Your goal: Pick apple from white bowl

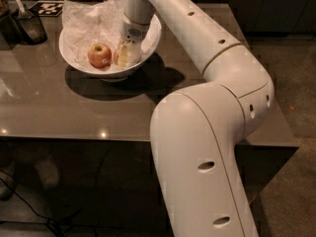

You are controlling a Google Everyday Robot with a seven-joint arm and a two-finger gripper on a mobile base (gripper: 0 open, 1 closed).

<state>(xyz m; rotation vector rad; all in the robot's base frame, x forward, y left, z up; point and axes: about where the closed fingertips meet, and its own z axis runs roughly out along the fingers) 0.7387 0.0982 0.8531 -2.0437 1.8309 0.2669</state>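
Dark glossy table (44,107) up top; big white arm (197,28) reaches over and down into the white bowl (89,71); gripper (126,56) sits low inside, right against the apple (117,57), probably lining up a grab; can't tell if it's wide or holding; yellower apple (99,55) just left.

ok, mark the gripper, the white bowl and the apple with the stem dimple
gripper (122,59), camera view, its tip, down in the bowl.
white bowl (94,71), camera view, front outer wall.
apple with the stem dimple (99,56), camera view, middle of its skin.
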